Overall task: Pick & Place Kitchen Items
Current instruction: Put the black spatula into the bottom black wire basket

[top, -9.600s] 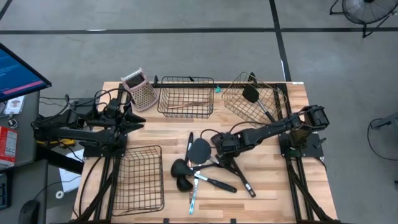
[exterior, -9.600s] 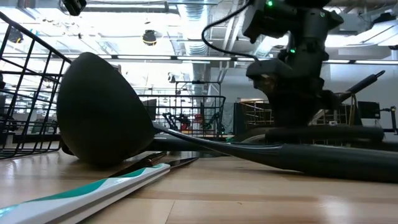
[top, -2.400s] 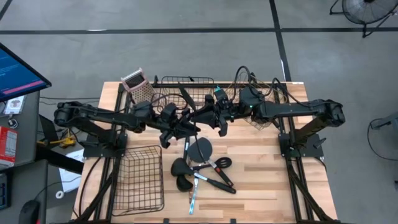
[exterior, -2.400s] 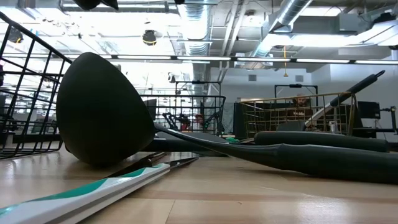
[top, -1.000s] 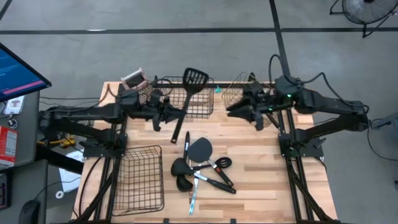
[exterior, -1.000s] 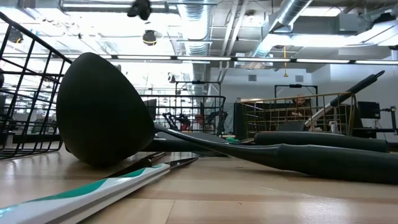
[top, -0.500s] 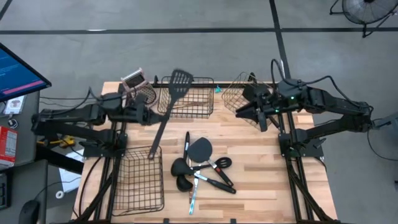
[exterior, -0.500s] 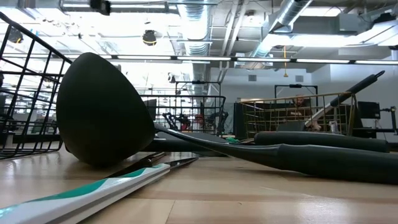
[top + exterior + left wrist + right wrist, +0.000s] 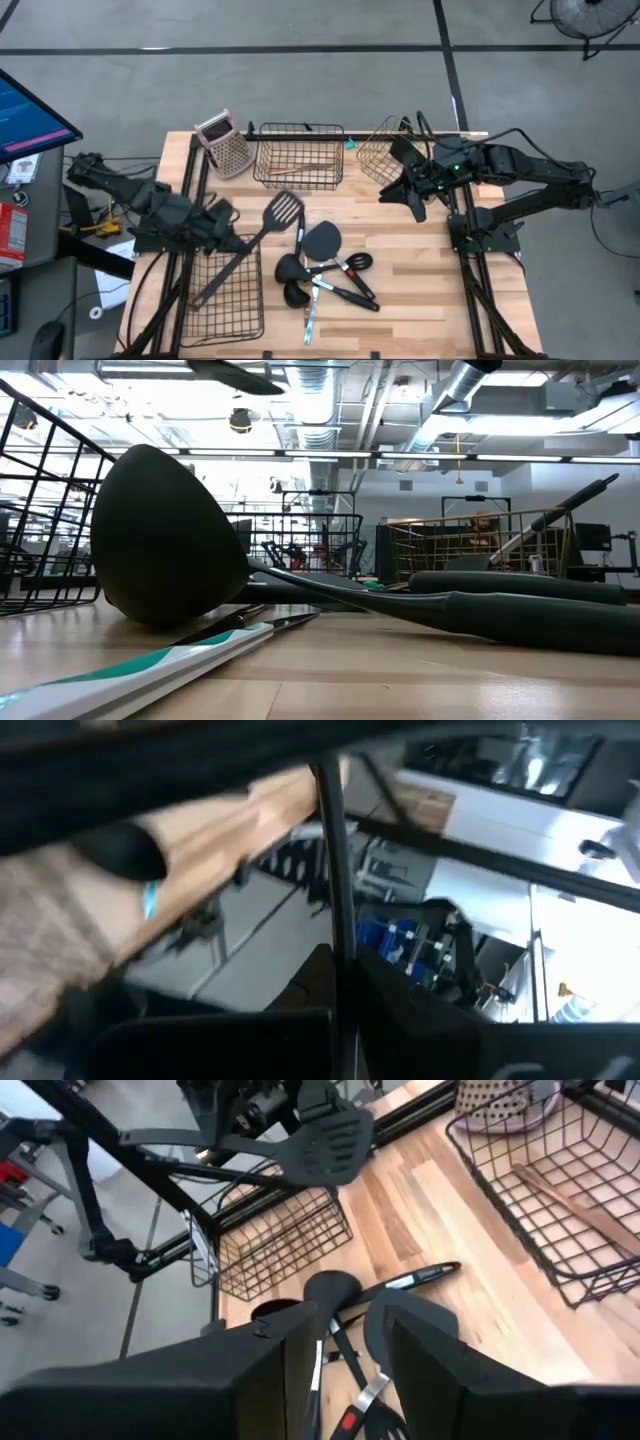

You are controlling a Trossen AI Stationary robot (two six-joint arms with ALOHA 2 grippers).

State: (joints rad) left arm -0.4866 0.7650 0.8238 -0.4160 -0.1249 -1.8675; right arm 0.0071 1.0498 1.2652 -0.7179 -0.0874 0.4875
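My left gripper is shut on a black slotted spatula above the table's left half. The spatula's head points toward the far right, and its handle end is over the front-left wire basket. The spatula's head also shows in the right wrist view. My right gripper is open and empty beside the far-right basket. Several black utensils lie in a pile at the table's middle. A ladle bowl rests on the wood. My left gripper holds the spatula's handle about midway along it. The gripper's own body hides the fingers, so the kind of hold does not show. The spatula is lifted clear of the table and slants over the front-left basket.
A pink-topped grater stands at the far left. The far middle basket holds a wooden-handled utensil. The far-right basket holds a black utensil. A teal and white handle lies near the front edge.
My left gripper has swung from beside the grater toward the table's near left, carrying the spatula. The spatula has turned, and its handle end now hangs over the front-left basket. My right gripper has risen a long way and is now by the far-right basket.
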